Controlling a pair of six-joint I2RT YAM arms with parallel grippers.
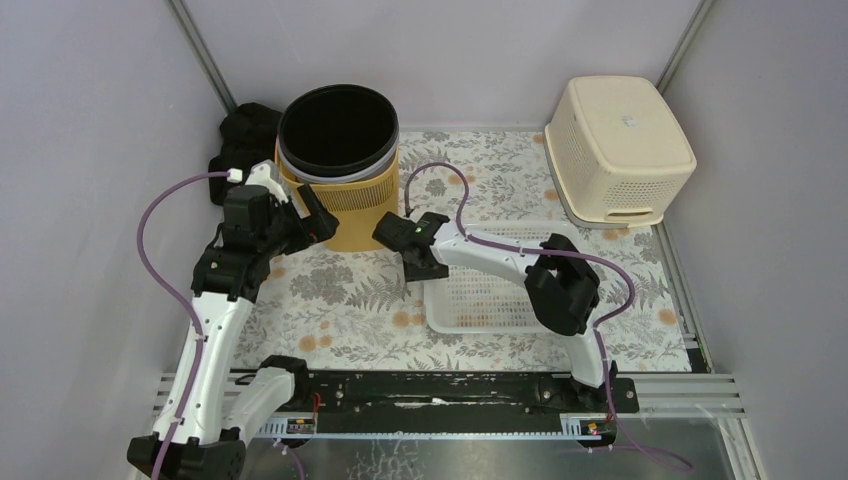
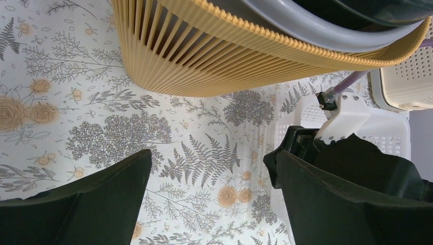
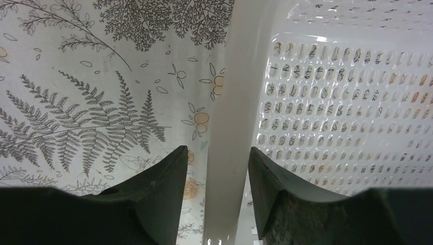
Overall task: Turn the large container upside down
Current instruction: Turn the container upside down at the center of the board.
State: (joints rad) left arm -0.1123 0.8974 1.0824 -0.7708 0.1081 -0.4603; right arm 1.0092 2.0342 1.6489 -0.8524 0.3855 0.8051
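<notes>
A white perforated container (image 1: pixel 492 296) sits upright on the flowered mat at centre right, low and wide. My right gripper (image 1: pixel 413 268) hangs over its left rim. In the right wrist view the rim (image 3: pixel 230 102) runs up between the two fingers of this gripper (image 3: pixel 218 158). One finger is outside over the mat and the other inside the container. The jaws are narrow, with a slit still showing on the outer side. My left gripper (image 1: pixel 316 226) is wide open and holds nothing; its wrist view shows only mat between the fingers (image 2: pixel 212 163).
A tall yellow ribbed bin (image 1: pixel 350 205) with a black liner stands at the back left, just beyond the left gripper (image 2: pixel 204 56). A cream basket (image 1: pixel 620 150) lies upside down at the back right. A black object (image 1: pixel 245 130) sits to the left of the bin.
</notes>
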